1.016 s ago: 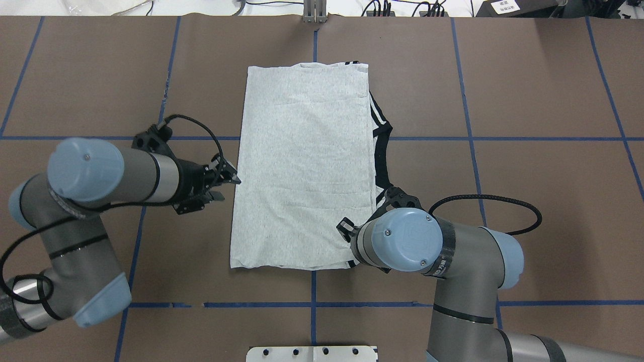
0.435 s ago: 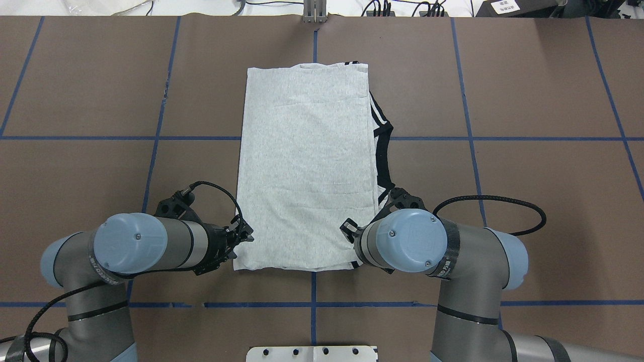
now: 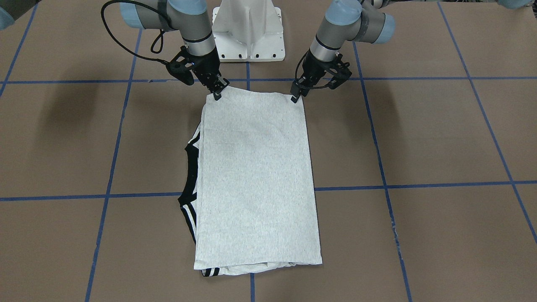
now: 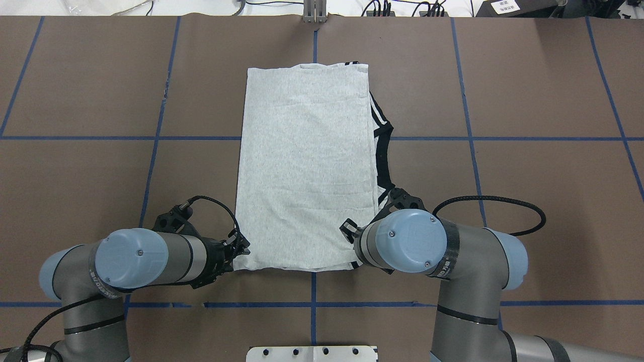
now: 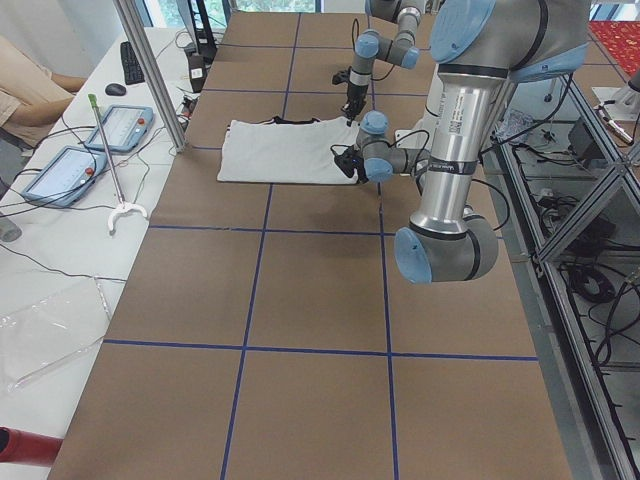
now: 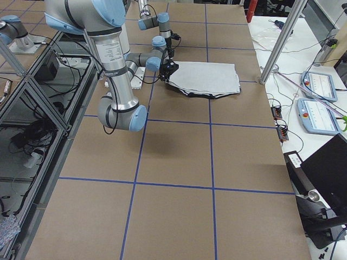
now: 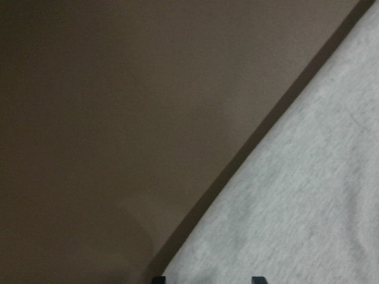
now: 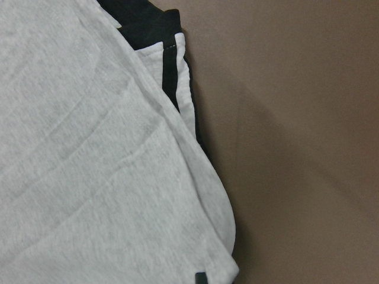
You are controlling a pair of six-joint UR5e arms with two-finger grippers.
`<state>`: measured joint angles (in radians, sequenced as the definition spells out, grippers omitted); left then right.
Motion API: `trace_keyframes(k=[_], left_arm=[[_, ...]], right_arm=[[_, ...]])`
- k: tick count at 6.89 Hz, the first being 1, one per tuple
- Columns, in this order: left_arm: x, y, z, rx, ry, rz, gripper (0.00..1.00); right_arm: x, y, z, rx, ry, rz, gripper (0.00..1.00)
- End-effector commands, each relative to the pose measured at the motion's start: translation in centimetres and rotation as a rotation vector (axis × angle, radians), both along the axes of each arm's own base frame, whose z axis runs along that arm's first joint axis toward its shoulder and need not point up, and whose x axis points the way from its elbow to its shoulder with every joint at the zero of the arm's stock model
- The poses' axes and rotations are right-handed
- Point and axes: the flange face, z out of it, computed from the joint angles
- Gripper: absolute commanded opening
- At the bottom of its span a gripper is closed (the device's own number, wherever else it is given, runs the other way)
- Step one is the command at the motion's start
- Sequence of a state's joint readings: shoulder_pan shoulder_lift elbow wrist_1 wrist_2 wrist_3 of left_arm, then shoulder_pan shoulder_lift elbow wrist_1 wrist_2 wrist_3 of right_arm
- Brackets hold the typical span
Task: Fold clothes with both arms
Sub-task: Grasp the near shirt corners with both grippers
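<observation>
Grey-flecked cotton jersey, the T-shirt [image 4: 307, 166] is lying flat near the middle of the brown-covered table [image 4: 528, 90]. It is already folded into a long rectangle running from the near edge by the robot toward the far side. Its black collar [image 4: 383, 161] and a striped shoulder are peeking out along the right edge.

The cloth is looking light, thin and limp, so it is likely to sag and drag unless both near corners are rising together. The stacked corners at the near hem are looking like the best places to pinch, with all the layers taken at once.

The left gripper [image 4: 240, 250] is sitting low at the near left corner. In its wrist view two fingertips [image 7: 256, 279] are showing apart with the shirt's edge running between them, so its pincer is standing spread, not yet closed on cloth. The right gripper [image 3: 218, 93] is hanging at the near right corner, on or just over the fabric. Only one fingertip [image 8: 200, 277] is showing, but the gripper is most likely pinching the cloth.

Blue tape lines [image 4: 402, 138] are crossing the table, and a white pedestal [image 3: 248, 29] is standing behind the arms.
</observation>
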<state>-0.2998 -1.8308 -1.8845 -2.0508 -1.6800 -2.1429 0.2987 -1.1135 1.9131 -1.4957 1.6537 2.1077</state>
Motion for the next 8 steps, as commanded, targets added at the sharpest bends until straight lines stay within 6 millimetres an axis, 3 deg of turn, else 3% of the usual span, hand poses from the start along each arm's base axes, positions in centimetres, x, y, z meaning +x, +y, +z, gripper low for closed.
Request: trace_keyframes(k=[1, 5, 8], left_arm=[[0.2, 0.3, 0.3, -0.001, -0.006, 0.005, 0.58], [0.5, 0.9, 0.3, -0.001, -0.006, 0.016, 0.52], [0.8, 1.5, 0.4, -0.001, -0.007, 0.028, 0.08]], right_arm=[[0.0, 0.0, 0.1, -0.001, 0.002, 0.0, 0.0], [0.0, 0.0, -0.1, 0.0, -0.003, -0.001, 0.0], [0.4, 0.0, -0.5, 0.002, -0.012, 0.0, 0.0]])
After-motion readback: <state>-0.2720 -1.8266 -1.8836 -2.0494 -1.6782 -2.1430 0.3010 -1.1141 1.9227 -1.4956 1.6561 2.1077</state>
